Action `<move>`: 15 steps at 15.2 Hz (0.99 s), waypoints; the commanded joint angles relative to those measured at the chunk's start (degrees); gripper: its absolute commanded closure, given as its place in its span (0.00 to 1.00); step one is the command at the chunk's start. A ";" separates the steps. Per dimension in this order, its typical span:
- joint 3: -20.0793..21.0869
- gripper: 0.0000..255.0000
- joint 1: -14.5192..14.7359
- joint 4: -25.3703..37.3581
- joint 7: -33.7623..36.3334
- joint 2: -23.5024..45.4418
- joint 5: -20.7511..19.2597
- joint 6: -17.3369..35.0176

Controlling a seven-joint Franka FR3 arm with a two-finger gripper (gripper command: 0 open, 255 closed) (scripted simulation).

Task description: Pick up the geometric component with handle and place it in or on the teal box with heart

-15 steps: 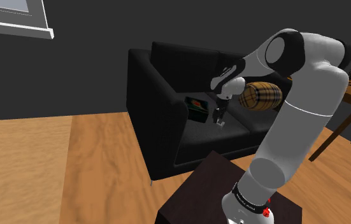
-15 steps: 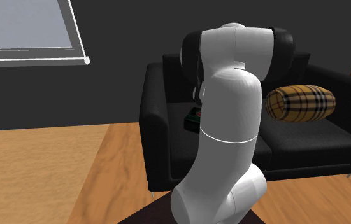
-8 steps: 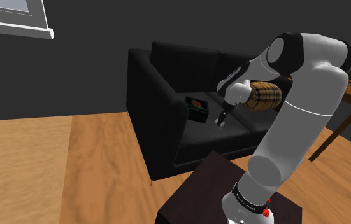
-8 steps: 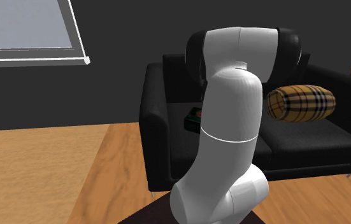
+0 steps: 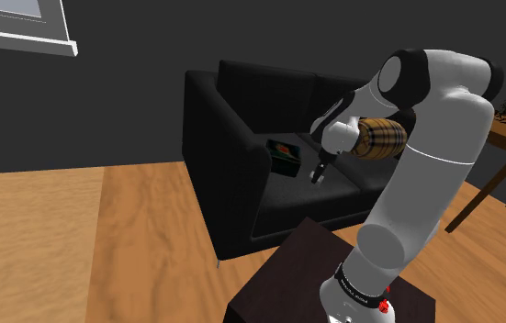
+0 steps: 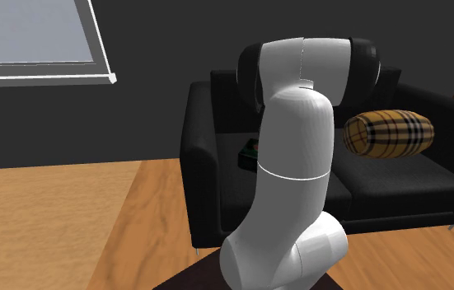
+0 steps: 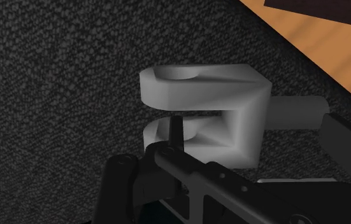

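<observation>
Hanging low over the seat of the black fabric sofa, the all-black two-finger gripper is found right above the grey fork-shaped component with a short round handle. This component lies on the seat cushion, near the seat's front edge, beyond which wooden floor is seen. Whether the gripper is open or closed cannot be told from these views.

The small teal box with a red mark on top is placed at the seat's rear corner, beside the armrest, apart from the component.

The step in hand is judged to be the last descent for the grasp. It would be done well if the hand is centred over the solid block part, not over the open fork, and lowered slowly. The soft seat may yield, so hard pressing should be avoided. The plaid bolster cushion should be kept clear of during lifting.
</observation>
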 commanded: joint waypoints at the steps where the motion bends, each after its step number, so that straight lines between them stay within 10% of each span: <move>1: 0.00 0.00 0.00 0.00 0.00 0.00 0.00 0.00; 2: 0.00 0.00 0.00 0.00 0.00 0.00 0.00 0.00; 3: 0.00 1.00 0.00 0.00 0.00 0.00 0.00 0.00; 15: -0.96 1.00 0.60 0.18 2.30 -2.48 -3.11 -1.96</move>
